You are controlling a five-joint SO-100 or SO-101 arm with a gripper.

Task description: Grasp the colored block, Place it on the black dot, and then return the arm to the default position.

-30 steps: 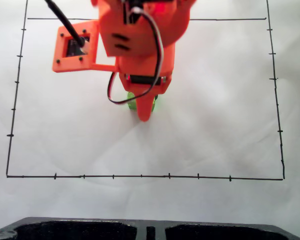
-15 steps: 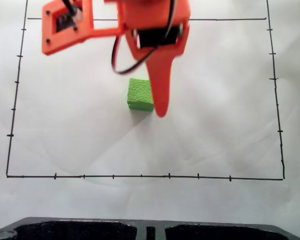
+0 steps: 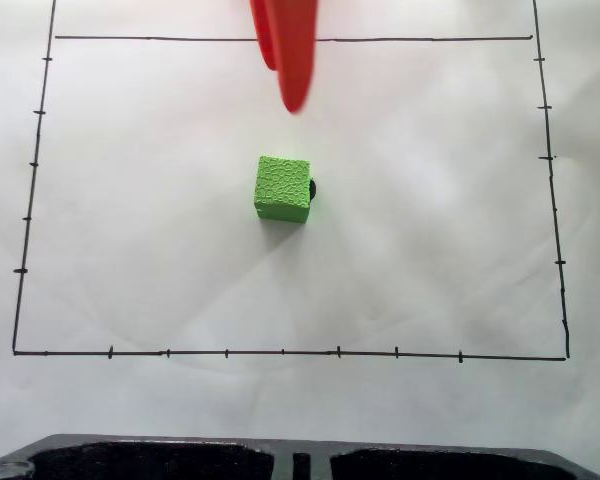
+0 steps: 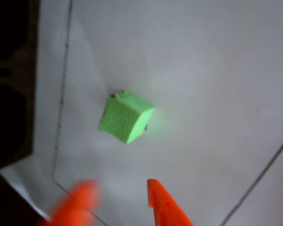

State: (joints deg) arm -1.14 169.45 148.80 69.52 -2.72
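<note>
**Block down on the mark, gripper clear above it**

The gripper [image 4: 120,202] hung empty, its two orange fingers spread apart with bare paper between them and nothing held. In the fixed view both orange fingers [image 3: 292,55] poked down from the top edge, well apart from the cube. Below it the colored block [image 3: 282,188] sat flat on the white table [image 3: 440,250], inside the ruled border lines [image 3: 280,353]. The black dot [image 3: 312,187] peeked out at the block's right edge, so the cube looked set on it but a touch off-centre. The placing seemed done; only the return was left. The risk from here: a low swing home could clip the cube and nudge it off the mark.
</note>
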